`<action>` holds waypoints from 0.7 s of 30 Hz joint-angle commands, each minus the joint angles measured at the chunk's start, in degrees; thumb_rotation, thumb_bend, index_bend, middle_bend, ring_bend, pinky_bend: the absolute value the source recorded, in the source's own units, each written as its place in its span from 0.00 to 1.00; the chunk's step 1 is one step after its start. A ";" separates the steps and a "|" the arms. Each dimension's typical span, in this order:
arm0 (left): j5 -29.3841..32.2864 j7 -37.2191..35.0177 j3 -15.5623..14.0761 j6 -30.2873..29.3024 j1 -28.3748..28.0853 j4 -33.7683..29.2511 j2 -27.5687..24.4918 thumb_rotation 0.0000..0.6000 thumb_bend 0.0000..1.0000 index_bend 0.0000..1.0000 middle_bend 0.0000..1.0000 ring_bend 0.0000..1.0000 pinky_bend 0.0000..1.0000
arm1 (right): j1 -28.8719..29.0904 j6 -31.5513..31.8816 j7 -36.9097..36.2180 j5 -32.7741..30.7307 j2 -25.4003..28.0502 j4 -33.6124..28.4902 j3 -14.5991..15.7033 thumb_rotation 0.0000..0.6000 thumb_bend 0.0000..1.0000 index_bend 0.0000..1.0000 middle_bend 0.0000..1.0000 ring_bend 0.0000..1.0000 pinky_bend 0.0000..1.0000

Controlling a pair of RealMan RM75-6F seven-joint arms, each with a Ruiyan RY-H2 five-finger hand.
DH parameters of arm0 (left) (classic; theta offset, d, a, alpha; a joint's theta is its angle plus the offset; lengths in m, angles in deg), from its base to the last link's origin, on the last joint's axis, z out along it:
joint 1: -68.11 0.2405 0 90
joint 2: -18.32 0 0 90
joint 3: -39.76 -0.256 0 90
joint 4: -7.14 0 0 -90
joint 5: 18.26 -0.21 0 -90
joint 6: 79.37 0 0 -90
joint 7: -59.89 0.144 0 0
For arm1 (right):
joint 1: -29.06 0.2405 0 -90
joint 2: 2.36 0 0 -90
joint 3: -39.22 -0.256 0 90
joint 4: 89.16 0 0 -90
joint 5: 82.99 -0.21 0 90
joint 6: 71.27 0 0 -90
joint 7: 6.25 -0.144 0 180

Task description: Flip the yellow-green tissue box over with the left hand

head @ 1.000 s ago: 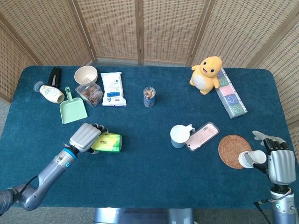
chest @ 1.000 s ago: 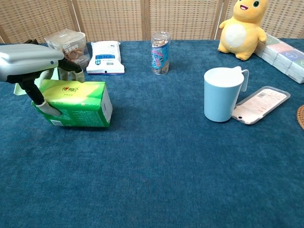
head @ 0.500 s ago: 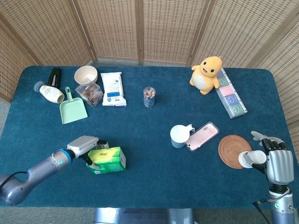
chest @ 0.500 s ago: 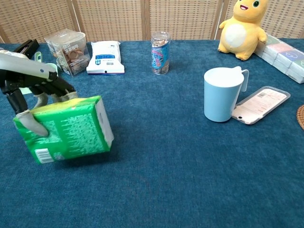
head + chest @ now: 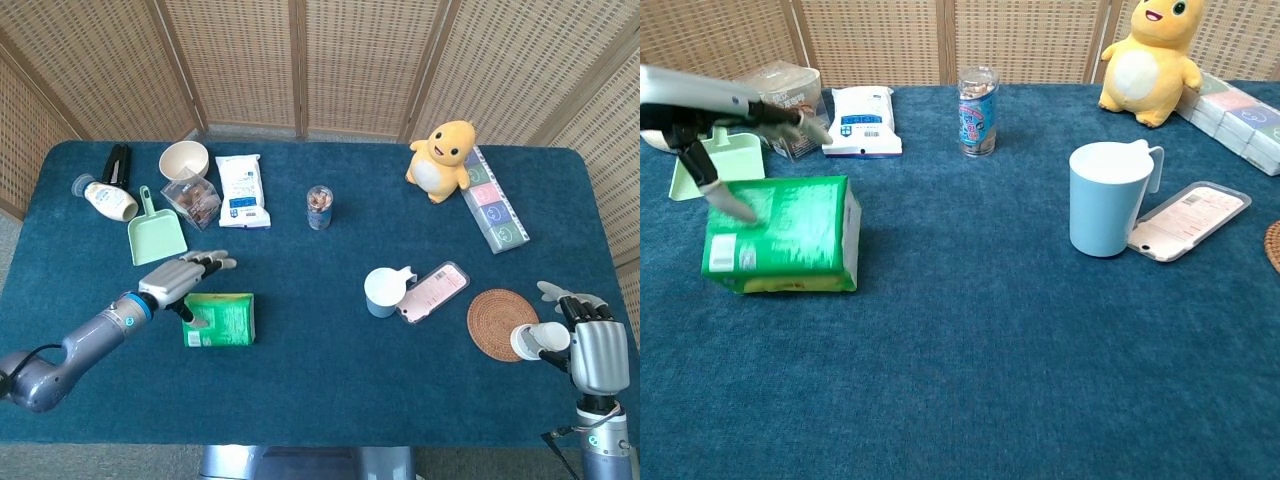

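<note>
- The tissue box (image 5: 220, 319) is tilted on the blue table (image 5: 320, 400) in the lower left of the head view, its printed green underside facing up.
- The left hand (image 5: 182, 279) sits just above the box with fingers spread and holding nothing; in the chest view its thumb (image 5: 730, 203) reaches down to the box's top face, and I cannot tell whether it touches.
- The right hand (image 5: 590, 335) is at the lower right edge of the head view, fingers around a white cup, holding it, beside a round woven coaster (image 5: 502, 323).
- Near the middle right a pale blue cup (image 5: 1105, 198) stands upright, touching a phone (image 5: 1186, 221) lying flat.
- A yellow plush toy (image 5: 441, 158) sits at the upper right, a small jar (image 5: 319, 207) stands at the upper middle, and a green dustpan (image 5: 155, 232) lies at the upper left.
</note>
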 commanded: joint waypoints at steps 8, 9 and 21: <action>-11.44 11.18 -2.76 -24.14 10.34 -3.67 -0.62 1.00 0.05 0.09 0.00 0.00 0.00 | -0.11 0.17 0.09 0.21 0.22 -0.42 0.08 1.00 0.06 0.28 0.43 0.50 0.37; -12.52 11.84 -3.42 -25.91 11.60 -4.07 -1.14 1.00 0.05 0.09 0.00 0.00 0.00 | -0.13 0.23 0.09 0.22 0.26 -0.46 0.07 1.00 0.05 0.28 0.43 0.50 0.37; -18.17 12.99 -8.45 -42.82 25.91 -4.99 -5.13 1.00 0.05 0.09 0.00 0.00 0.00 | -0.61 -2.03 6.88 -1.70 2.11 -3.44 0.51 1.00 0.00 0.04 0.01 0.00 0.00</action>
